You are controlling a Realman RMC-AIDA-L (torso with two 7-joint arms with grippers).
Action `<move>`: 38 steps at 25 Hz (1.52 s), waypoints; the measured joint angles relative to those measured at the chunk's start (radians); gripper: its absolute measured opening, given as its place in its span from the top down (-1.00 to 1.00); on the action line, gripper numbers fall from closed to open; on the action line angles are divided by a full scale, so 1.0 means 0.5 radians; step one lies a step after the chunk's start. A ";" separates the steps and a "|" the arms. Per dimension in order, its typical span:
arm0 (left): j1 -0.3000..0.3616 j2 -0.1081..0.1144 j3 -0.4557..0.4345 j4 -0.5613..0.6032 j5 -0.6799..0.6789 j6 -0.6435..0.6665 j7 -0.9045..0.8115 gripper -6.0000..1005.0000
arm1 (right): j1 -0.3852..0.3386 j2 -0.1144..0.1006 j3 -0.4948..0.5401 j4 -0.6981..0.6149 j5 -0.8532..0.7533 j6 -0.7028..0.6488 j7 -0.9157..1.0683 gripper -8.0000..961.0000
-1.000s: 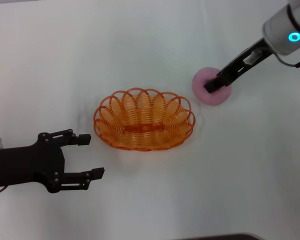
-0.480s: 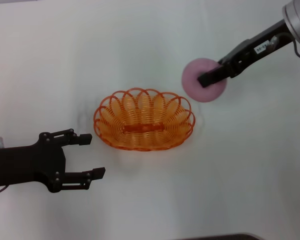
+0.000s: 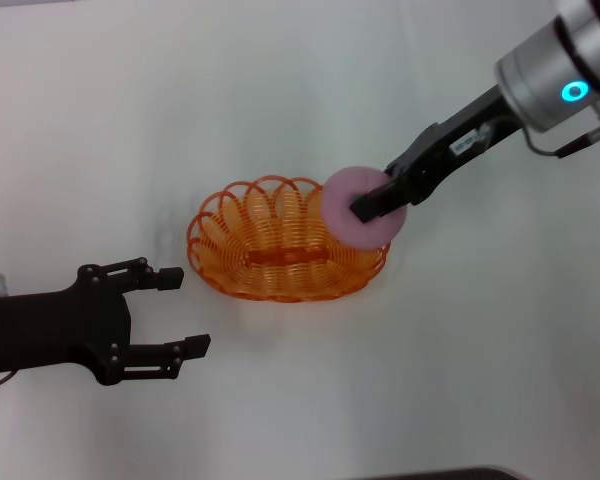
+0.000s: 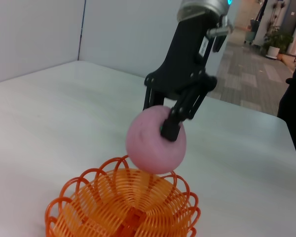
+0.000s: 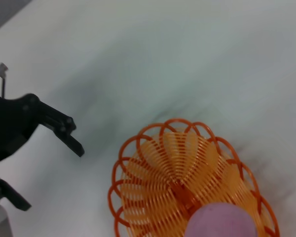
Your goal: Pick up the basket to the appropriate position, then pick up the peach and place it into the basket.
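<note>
The orange wire basket (image 3: 270, 245) sits on the white table near the middle; it also shows in the left wrist view (image 4: 123, 210) and the right wrist view (image 5: 177, 177). My right gripper (image 3: 372, 205) is shut on the pink peach (image 3: 352, 205) and holds it in the air over the basket's right end. The peach also shows in the left wrist view (image 4: 153, 145) and the right wrist view (image 5: 219, 222). My left gripper (image 3: 180, 312) is open and empty, low on the table to the left of the basket.
The white table (image 3: 480, 350) spreads all around the basket. In the left wrist view a grey wall (image 4: 113, 29) stands behind the table and a corridor with a plant (image 4: 274, 42) lies beyond its far edge.
My right gripper has lifted the peach off the table and carried it left, from beside the basket to above its right end. The left arm has not moved.
</note>
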 joint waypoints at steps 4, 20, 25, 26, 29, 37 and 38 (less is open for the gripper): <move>0.003 0.000 -0.003 0.000 -0.001 0.001 0.000 -0.69 | 0.001 0.001 -0.085 0.025 0.062 0.072 -0.006 0.29; 0.009 0.000 -0.011 -0.004 -0.001 0.001 0.000 -0.69 | -0.014 0.005 -0.184 0.082 0.285 0.174 -0.157 -0.17; 0.007 0.000 -0.010 -0.011 -0.001 0.000 0.004 -0.69 | -0.084 0.000 -0.167 0.085 0.320 0.176 -0.312 -0.60; 0.003 0.000 -0.012 -0.020 -0.001 0.000 0.007 -0.69 | -0.109 -0.003 -0.165 0.084 0.339 0.171 -0.371 -0.68; -0.004 0.002 -0.021 -0.048 -0.001 -0.001 0.011 -0.69 | -0.221 -0.009 -0.148 0.062 0.409 0.121 -0.633 -0.74; -0.005 0.003 -0.034 -0.058 -0.001 -0.003 0.015 -0.69 | -0.605 -0.015 0.124 0.028 0.600 -0.121 -1.426 -0.72; -0.005 0.003 -0.034 -0.058 -0.001 -0.003 0.015 -0.69 | -0.654 -0.014 0.170 0.032 0.609 -0.131 -1.503 -0.72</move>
